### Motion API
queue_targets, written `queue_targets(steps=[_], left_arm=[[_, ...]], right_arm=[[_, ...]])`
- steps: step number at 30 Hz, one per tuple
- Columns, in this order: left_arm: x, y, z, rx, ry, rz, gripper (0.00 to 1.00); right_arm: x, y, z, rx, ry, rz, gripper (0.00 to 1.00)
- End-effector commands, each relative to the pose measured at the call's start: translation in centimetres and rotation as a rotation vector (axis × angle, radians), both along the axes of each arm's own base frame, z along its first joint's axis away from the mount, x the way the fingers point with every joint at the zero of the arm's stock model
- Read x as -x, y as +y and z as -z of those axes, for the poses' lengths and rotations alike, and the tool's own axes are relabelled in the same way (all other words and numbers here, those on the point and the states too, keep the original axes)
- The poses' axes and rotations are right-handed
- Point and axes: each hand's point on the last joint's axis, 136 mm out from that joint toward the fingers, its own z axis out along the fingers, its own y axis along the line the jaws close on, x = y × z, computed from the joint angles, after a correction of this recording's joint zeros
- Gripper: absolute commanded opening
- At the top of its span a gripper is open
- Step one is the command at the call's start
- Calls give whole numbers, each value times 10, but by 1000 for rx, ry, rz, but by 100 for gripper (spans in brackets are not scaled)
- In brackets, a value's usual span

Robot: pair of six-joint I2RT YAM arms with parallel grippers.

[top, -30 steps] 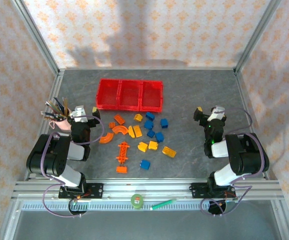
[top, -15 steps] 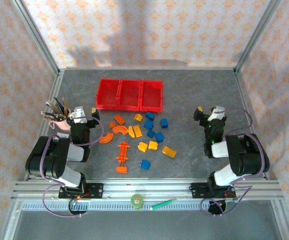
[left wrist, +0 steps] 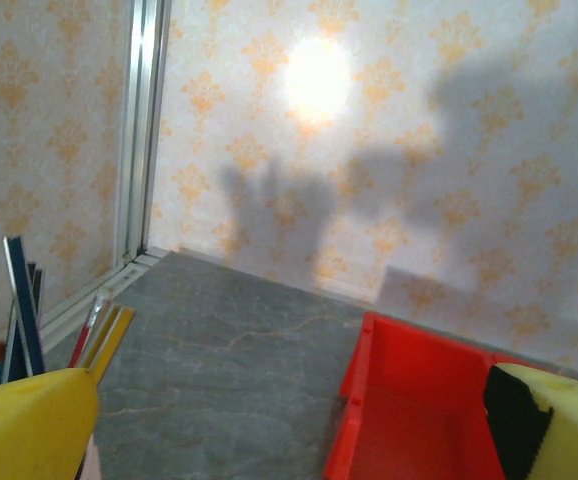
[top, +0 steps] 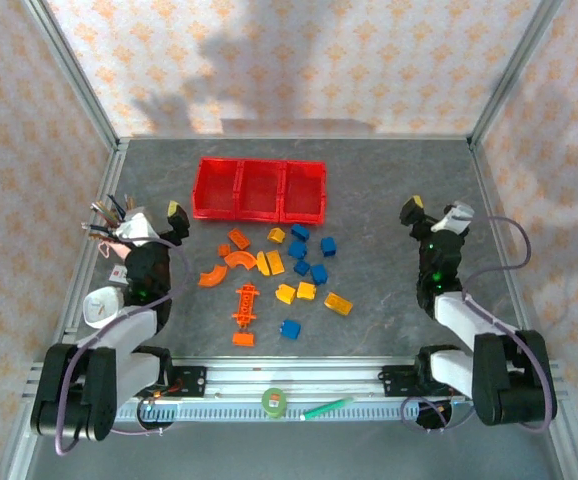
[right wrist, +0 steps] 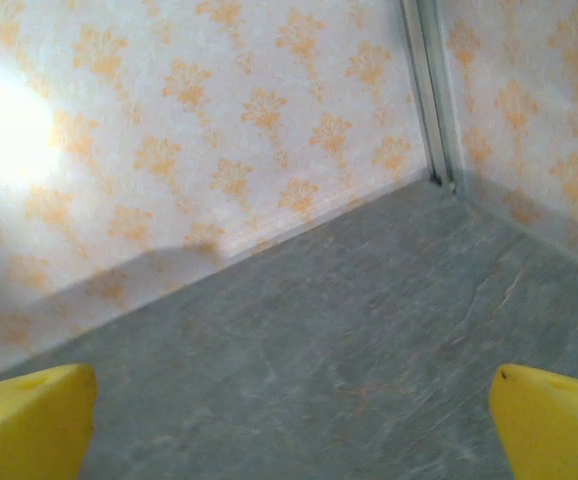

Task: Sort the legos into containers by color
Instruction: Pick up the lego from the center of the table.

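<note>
The left end effector [top: 157, 218] hangs above the left side of the counter [top: 389, 170], with its two yellow-tipped fingers [top: 177, 210] spread wide apart and nothing between them. The right end effector [top: 436, 214] hangs above the right side of the counter, also fully spread and holding nothing. The containers [top: 260, 189] are three red translucent bins joined in one row, and they stand near the far edge of the counter, a little to the left of its middle. The legos [top: 319, 272] lie scattered on the counter in its middle part, between the containers and the near edge, and well apart from both end effectors. Among them an orange arch [top: 239, 259] lies just beside a yellow brick [top: 270, 263], a long spiky orange piece [top: 247, 300] lies closer to the near edge, and one blue brick [top: 289, 328] lies alone, close to the near edge. A pink cup of pencils [top: 107, 218] stands at the left edge of the counter, just beside the left end effector. In the left wrist view the nearest red bin [left wrist: 409, 400] shows between the two yellow fingers [left wrist: 29, 425], and the pencils [left wrist: 21, 300] rise at the left. A green tape roll [top: 274, 401] and a green pen [top: 327, 407] lie on the metal rail along the near edge
</note>
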Motion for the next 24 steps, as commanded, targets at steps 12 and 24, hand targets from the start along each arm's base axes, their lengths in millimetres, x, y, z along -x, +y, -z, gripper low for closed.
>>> queue_targets(steps=[12,24], left_arm=[[16,-9,44,465,124,44,99],[22,-55,51,489,333,199,99]], right_arm=[[3,44,54,-380,247,-153,100],[-1,134,52,-266,368,-439,100]])
